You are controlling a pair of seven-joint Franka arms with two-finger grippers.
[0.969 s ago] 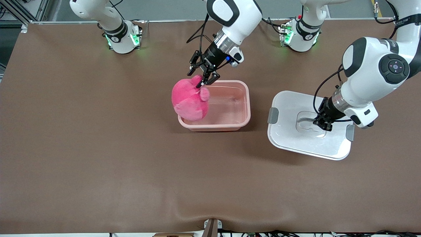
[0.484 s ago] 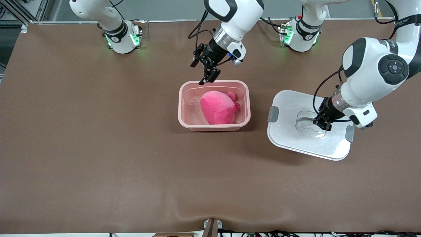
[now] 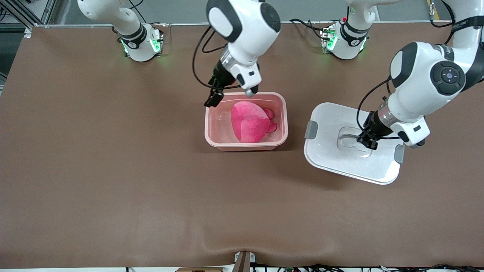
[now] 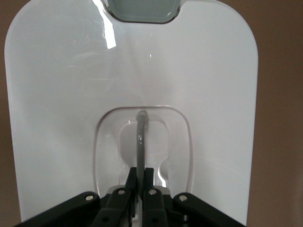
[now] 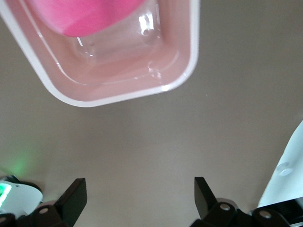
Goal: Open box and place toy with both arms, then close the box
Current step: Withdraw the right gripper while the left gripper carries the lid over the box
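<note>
The pink translucent box [image 3: 209, 130] stands open at mid-table with the pink plush toy [image 3: 249, 122] lying inside it. My right gripper [image 3: 213, 99] is open and empty, over the tub's corner toward the right arm's end. The right wrist view shows the tub's rim [image 5: 123, 97], part of the toy [image 5: 85, 14], and my right gripper [image 5: 140, 187] over bare table. The white lid [image 3: 329, 151] with grey clips [image 3: 311, 129] lies toward the left arm's end, slightly tilted. My left gripper [image 3: 366, 142] is shut on its clear handle [image 4: 140, 137]; the left wrist view shows the gripper [image 4: 141, 172] and the lid [image 4: 61, 94].
The brown table [image 3: 113, 170] spreads wide nearer the camera. The two arm bases with green lights [image 3: 140, 45] [image 3: 344, 41] stand at the table's top edge. A strip of table separates the tub and the lid.
The toy dropped from my right gripper into the tub. The right gripper opened and moved toward the right arm's end. My left gripper and the lid shifted slightly toward the tub.
</note>
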